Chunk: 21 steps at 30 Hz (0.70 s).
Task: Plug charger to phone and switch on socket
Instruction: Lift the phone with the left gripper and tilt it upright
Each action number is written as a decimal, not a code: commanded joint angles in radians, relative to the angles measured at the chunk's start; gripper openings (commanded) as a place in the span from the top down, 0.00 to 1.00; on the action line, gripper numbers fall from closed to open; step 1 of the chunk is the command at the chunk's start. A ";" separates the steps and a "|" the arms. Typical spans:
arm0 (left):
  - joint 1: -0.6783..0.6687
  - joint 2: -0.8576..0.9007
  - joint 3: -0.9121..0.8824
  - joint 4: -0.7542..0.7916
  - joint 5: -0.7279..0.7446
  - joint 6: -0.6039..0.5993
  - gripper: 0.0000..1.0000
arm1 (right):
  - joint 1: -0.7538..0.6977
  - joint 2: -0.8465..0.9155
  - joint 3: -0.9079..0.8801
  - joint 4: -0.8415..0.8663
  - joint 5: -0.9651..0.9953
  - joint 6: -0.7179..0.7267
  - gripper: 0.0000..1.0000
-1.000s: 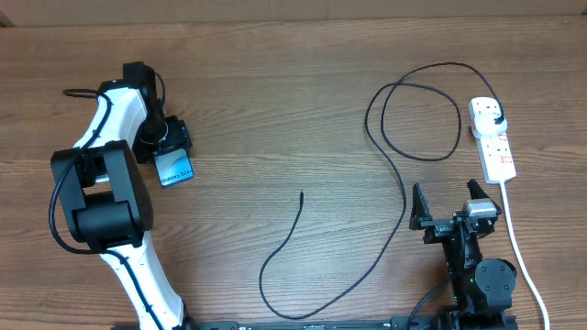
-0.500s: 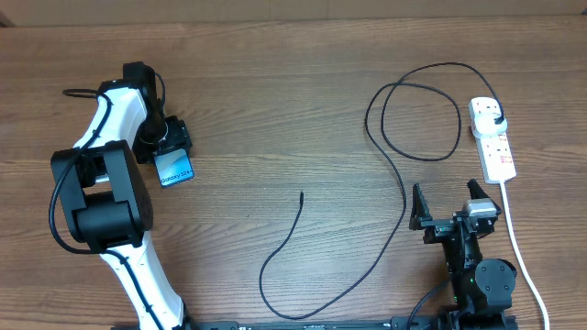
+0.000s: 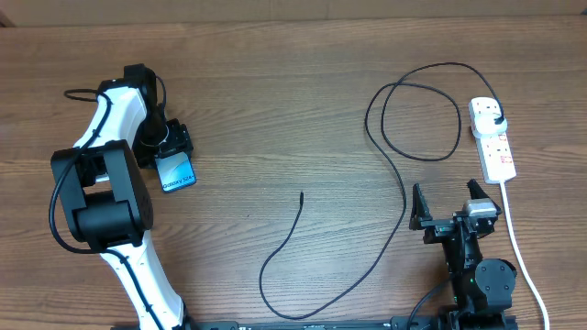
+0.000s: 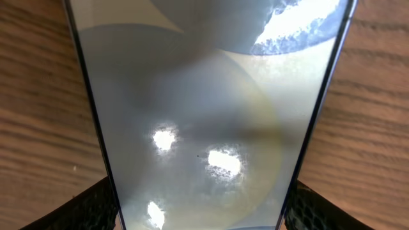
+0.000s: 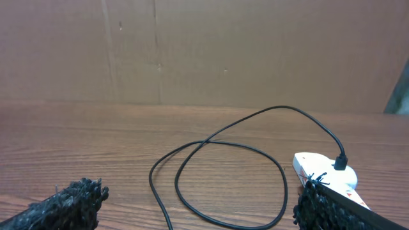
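Observation:
The phone (image 3: 175, 171), blue-teal with dark lettering, lies at the table's left and sticks out toward the front from my left gripper (image 3: 173, 149). In the left wrist view the phone (image 4: 204, 108) fills the frame, and both black fingers (image 4: 96, 206) press its long edges, so the gripper is shut on it. The charger cable (image 3: 404, 197) loops across the right half. Its free tip (image 3: 302, 193) rests mid-table and its plug (image 3: 496, 115) sits in the white socket (image 3: 495, 151). My right gripper (image 3: 449, 203) stands open and empty in front of the socket, beside the cable.
The socket's white cord (image 3: 519, 252) runs down the right side past my right arm. The right wrist view shows the cable loop (image 5: 217, 185), the socket's end (image 5: 319, 167) and a brown board wall (image 5: 204, 51) behind the table.
The phone has shifted slightly forward and to the right in my left gripper, turning a little. The right arm, the cable and the socket have not moved.

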<state>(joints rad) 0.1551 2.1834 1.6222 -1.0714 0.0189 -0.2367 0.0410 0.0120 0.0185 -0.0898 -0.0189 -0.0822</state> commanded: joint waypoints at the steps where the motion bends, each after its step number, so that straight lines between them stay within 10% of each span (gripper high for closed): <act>1: 0.002 0.008 0.084 -0.034 0.027 -0.011 0.96 | 0.005 -0.010 -0.011 0.005 0.002 0.003 0.00; 21: -0.032 0.006 0.393 -0.264 0.192 -0.014 0.96 | 0.005 -0.010 -0.011 0.006 0.002 0.003 0.00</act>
<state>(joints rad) 0.1452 2.1906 1.9511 -1.3212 0.1120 -0.2367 0.0410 0.0120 0.0185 -0.0898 -0.0189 -0.0818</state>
